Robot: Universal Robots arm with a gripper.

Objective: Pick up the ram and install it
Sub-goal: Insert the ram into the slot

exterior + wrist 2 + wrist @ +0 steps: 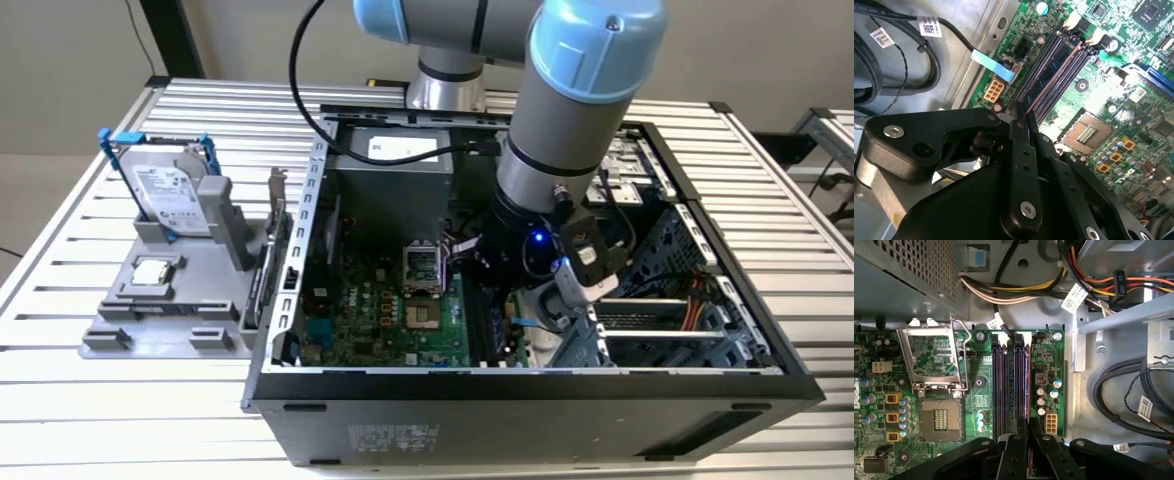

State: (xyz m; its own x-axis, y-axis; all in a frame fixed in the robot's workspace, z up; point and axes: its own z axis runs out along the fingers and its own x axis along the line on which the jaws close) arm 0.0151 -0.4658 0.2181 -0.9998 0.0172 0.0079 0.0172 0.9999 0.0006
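My gripper [1022, 112] [1028, 426] is down inside the open computer case [534, 405], partway along the memory slots [1000, 385] on the green motherboard [387, 320]. Its black fingers [1019, 150] are closed to a narrow gap on a thin board seen edge-on. That board is the ram [1054, 67] [1027, 380], lying along one slot in line with the others. I cannot tell how deep it sits in the slot. In the exterior view the arm's wrist [534, 250] covers the fingers.
An open processor socket [941, 420] with its raised metal frame [934, 352] lies beside the slots. Coloured power wires [1019, 290] and thick black cables [1124, 390] run close by. Outside the case, a grey holder carries a hard drive [174, 195] and a small silver chip [154, 270].
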